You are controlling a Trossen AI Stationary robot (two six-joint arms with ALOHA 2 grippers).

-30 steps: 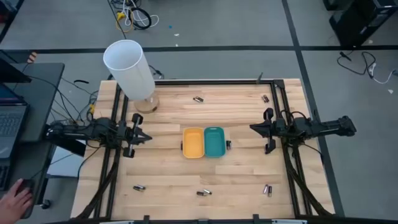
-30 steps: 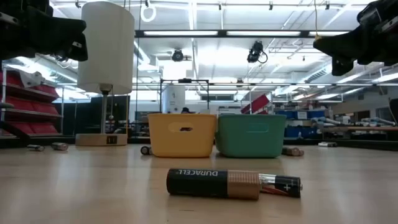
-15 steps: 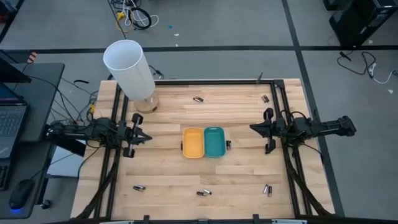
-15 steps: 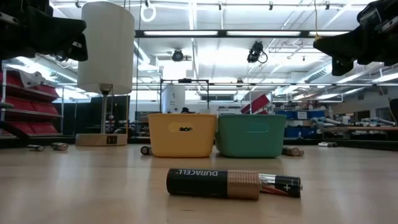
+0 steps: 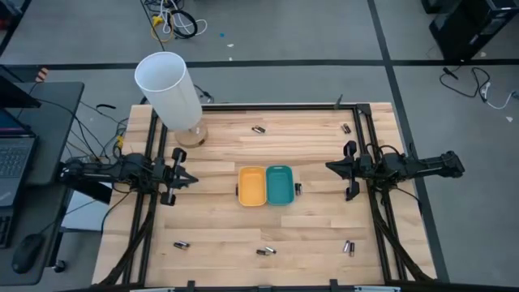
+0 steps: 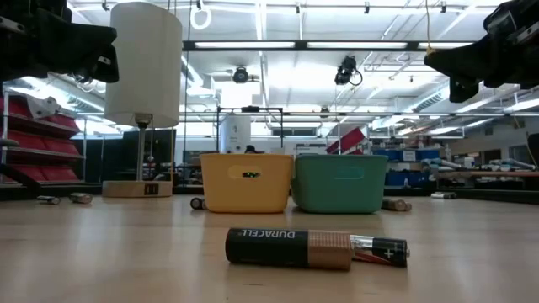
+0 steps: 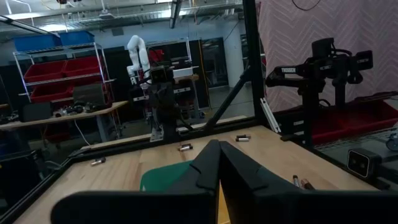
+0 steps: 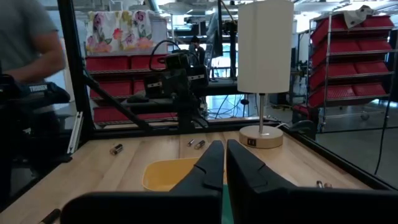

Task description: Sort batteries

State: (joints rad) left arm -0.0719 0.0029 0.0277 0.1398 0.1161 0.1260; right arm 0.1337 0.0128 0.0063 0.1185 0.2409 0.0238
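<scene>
The batteries (image 5: 266, 251) are tiny dark and silvery cylinders scattered over the wooden tabletop (image 5: 219, 227). From the left there is one near the front edge (image 5: 180, 244), the pair at front centre, a pair toward the back (image 5: 259, 129), one just beside the teal tray (image 5: 298, 188), another pair at front right (image 5: 349, 246) and a pair at the back right corner (image 5: 345, 128). In the low view the nearest cell (image 6: 290, 247) lies on its side, black and copper, with a slimmer one (image 6: 383, 249) tucked behind its end.

The left hand (image 5: 185, 178) hangs above the left side of the tabletop, its fingers pointing toward the centre and pressed together with nothing between them, as the left wrist view shows (image 7: 219, 167). Every battery lies well apart from it. Behind it stands a white lamp (image 5: 172, 93).

At the centre a yellow tray (image 5: 251, 186) and a teal tray (image 5: 279, 185) sit touching side by side.

The right hand (image 5: 334, 168) mirrors the left over the right side, aimed at the trays, its fingers closed and empty in the right wrist view (image 8: 217, 163). The battery by the teal tray is the nearest to it, yet apart. A person (image 8: 28, 37) shows beyond the tabletop in that view.
</scene>
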